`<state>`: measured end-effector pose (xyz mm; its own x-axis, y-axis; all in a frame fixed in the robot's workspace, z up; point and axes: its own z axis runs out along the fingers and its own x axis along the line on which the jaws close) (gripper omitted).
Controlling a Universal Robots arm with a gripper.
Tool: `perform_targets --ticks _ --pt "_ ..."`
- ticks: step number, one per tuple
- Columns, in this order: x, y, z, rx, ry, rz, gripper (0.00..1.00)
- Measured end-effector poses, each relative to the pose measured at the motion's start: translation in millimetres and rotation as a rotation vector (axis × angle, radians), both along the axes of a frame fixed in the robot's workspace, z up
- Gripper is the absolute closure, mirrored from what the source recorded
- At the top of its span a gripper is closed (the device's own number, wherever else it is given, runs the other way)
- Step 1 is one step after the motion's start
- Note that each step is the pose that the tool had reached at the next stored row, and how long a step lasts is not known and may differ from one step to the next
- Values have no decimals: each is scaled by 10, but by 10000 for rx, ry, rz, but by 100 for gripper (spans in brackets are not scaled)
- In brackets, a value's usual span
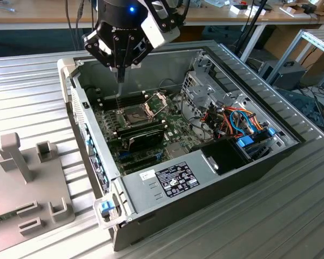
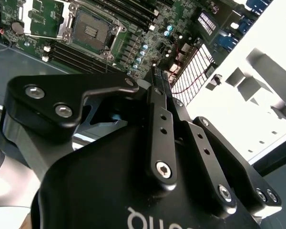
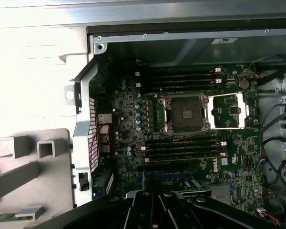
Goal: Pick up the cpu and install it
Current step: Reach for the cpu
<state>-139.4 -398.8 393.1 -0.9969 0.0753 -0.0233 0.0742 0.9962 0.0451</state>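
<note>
Hung over the open computer case (image 1: 216,189) on the ribbed bench (image 1: 291,226), with the claw (image 1: 120,75) pointed down and pressed together on a thin grey sliver, seemingly the cpu (image 1: 119,82) gripped edge-on above the motherboard (image 1: 175,129). Showed, in the first wrist view, the dark square socket (image 3: 186,114) lying bare, its hinged metal frame (image 3: 229,128) swung open beside it and long black memory sticks (image 3: 183,153) on either side. Noted a grey holder block (image 1: 21,189) on the bench at the exterior view's left, apart from the case.
</note>
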Motion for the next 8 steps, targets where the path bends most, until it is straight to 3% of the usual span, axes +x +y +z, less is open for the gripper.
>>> perform_targets --ticks 8 --pt "-63 0 0 0 0 1 89"
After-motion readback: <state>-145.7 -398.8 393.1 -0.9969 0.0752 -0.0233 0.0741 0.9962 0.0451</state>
